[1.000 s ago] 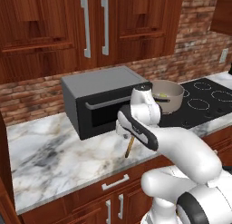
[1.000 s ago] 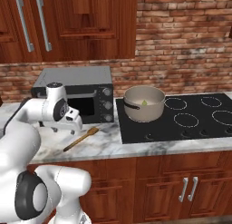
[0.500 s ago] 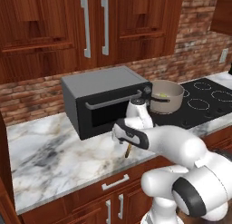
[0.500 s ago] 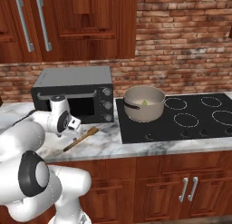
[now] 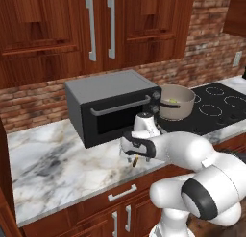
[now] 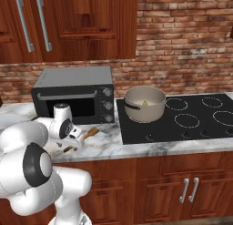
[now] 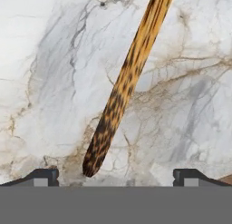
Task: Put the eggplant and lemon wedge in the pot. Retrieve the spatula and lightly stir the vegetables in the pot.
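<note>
Hovers with gripper [image 7: 116, 175] spread wide and empty just above the spatula [image 7: 127, 85] lying flat on the marble counter [image 7: 50, 82] before the toaster oven [image 6: 73, 89]; likely light, stiff, thin-handled wood, best pinched mid-handle.

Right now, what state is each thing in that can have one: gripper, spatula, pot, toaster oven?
gripper: open, low over the counter, fingertips either side of the spatula's handle end, not closed on it.
spatula: lying flat on the marble counter, not gripped.
pot: upright on the stovetop, uncovered, a yellow-green piece inside.
toaster oven: door shut.
</note>
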